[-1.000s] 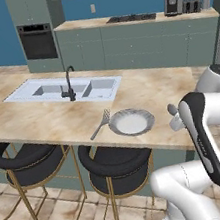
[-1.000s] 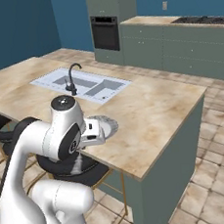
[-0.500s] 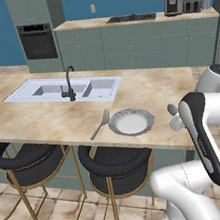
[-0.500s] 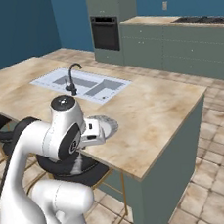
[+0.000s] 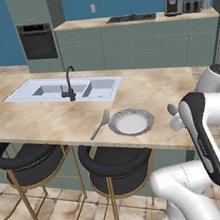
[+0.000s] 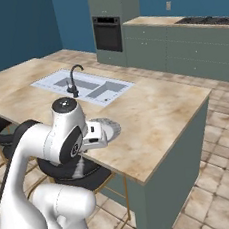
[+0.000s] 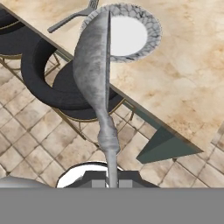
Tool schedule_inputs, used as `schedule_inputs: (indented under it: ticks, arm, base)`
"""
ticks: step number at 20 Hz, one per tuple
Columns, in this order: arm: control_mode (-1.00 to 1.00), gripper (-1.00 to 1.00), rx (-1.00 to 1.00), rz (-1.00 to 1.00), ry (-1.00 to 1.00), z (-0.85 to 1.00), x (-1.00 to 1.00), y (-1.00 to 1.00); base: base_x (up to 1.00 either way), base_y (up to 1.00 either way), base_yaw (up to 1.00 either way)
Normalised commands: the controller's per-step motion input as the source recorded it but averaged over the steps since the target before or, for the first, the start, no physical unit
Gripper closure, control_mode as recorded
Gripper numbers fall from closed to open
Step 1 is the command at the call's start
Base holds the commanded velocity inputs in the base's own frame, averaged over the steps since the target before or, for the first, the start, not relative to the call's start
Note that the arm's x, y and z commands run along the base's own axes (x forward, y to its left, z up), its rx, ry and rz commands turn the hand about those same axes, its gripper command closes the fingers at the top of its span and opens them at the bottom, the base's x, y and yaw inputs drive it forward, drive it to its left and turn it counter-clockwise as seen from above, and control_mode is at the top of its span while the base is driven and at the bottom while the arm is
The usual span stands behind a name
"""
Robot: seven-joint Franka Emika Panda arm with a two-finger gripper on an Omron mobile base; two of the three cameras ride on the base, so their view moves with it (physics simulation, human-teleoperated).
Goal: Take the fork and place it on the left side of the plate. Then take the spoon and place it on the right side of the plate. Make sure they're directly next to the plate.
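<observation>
Nothing shifts across the last second: the arm, the cutlery and the plate sit in both base views exactly as they did a second ago, so this is a pause in mid-carry, not a step forward.

The gripper (image 7: 112,181) stays clamped on the spoon (image 7: 97,65), whose thin handle runs down between the jaws in the hand view while its rounded bowl stands up large in front of the camera. In the left base view the spoon (image 5: 172,110) peeks out beside the arm's dark joint, held above the front edge of the island counter (image 5: 43,120), to the right of the plate (image 5: 131,122).

The fork (image 5: 100,125) lies on the counter just left of the plate, tines pointing away from the front edge, handle angled toward the front edge. From the hand view the fork (image 7: 72,16) looks to be touching or almost touching the plate's (image 7: 146,46) rim. That half of the task reads as done.

What remains, as I judge it, is the spoon: it hangs off the counter's front edge over the dark stool (image 7: 50,83) and tiled floor, so it needs carrying inward and lowering onto the bare marble close against the plate's right rim before the jaws let go. Released here, it would likely drop to the floor.
</observation>
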Motion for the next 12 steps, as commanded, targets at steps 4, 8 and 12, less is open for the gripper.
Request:
schedule_inputs:
  ticks: [4,8,12]
  arm:
    - [-1.0,1.0,0.0,0.0,0.0,0.0,0.06,0.0]
    - [-1.0,1.0,-0.01,-0.17,0.03,-0.02,0.65,-0.1]
    - [-1.0,1.0,-0.06,-0.5,0.1,-0.1,0.69,-0.27]
  base:
    - [0.0,0.0,0.0]
    - [0.0,0.0,0.0]
    - [0.0,0.0,0.0]
